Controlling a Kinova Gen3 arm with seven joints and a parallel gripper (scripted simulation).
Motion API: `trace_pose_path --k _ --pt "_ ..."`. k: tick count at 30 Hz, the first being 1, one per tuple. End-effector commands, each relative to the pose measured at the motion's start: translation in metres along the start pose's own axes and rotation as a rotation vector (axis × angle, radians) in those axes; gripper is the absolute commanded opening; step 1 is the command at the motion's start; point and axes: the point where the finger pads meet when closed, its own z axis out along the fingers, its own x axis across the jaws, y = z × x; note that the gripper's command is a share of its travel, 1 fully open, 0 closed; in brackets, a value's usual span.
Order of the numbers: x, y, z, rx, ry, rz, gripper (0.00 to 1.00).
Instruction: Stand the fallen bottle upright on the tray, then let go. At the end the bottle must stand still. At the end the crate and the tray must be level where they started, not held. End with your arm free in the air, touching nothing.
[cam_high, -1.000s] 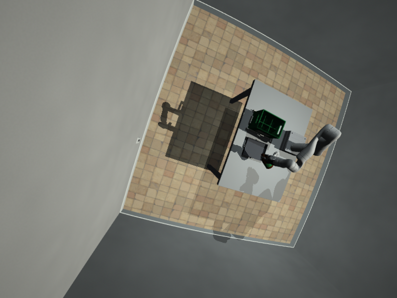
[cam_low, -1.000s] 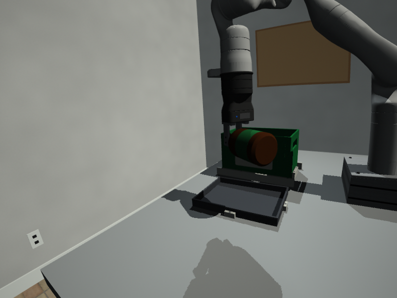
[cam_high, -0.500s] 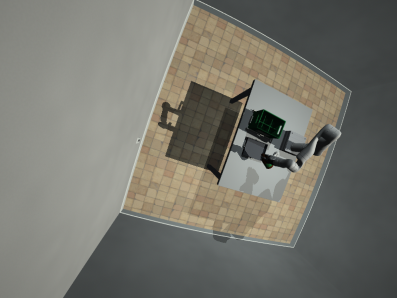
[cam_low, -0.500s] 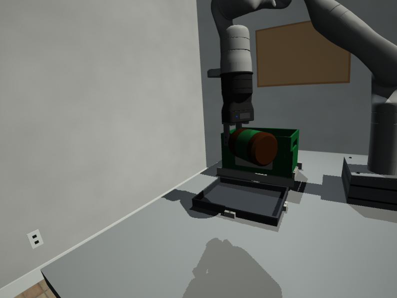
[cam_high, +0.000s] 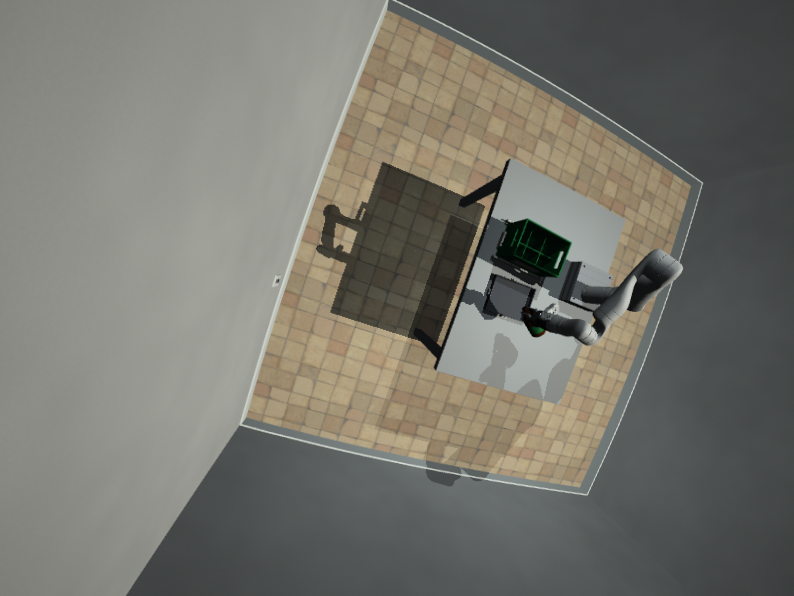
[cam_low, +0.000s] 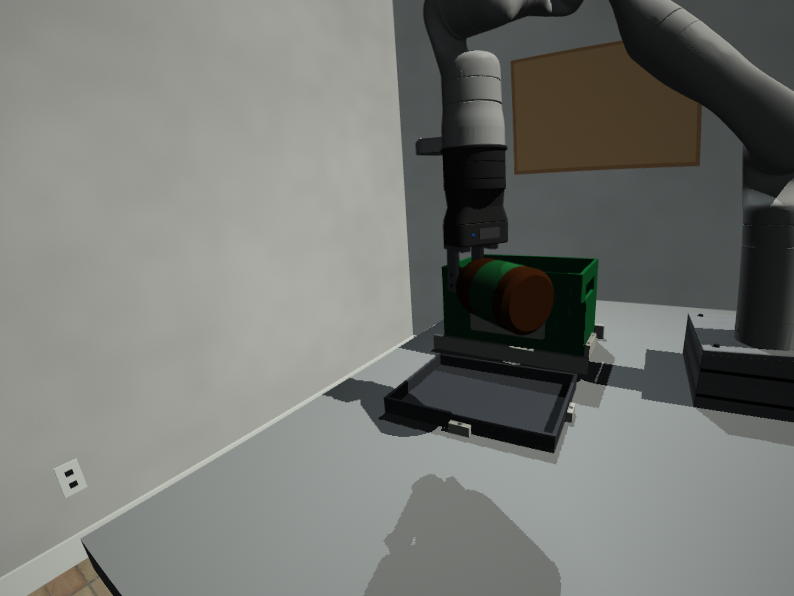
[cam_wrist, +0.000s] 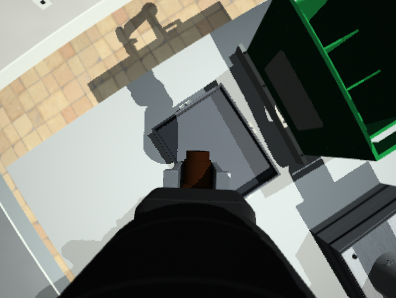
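Observation:
My gripper (cam_low: 471, 272) points straight down and is shut on the bottle (cam_low: 506, 294), a brown bottle with a green band. The bottle lies on its side in the fingers, its round end toward the camera and tipped slightly down. It hangs well above the table, near the front edge of the dark tray (cam_low: 482, 402). In the wrist view the bottle's brown end (cam_wrist: 196, 169) shows between the fingers, over the tray's near corner (cam_wrist: 220, 140). In the overhead view the bottle (cam_high: 534, 328) is beside the tray (cam_high: 508, 297).
The green crate (cam_low: 553, 309) stands on a dark stand right behind the tray; it also shows in the wrist view (cam_wrist: 335, 70). The arm's base block (cam_low: 737, 372) is on the right. A wall runs along the table's left side.

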Motion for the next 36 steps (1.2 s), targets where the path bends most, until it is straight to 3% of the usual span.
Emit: trace_pose_path --k 1,20,36 --pt "-0.0009 0.0021 -0.001 0.013 0.0 -0.006 0.0" --pt "-0.0009 0.0027 -0.0012 0.125 -0.001 -0.006 0.0" --pt "-0.0013 0.0028 -0.002 0.156 -0.004 -0.006 0.0"
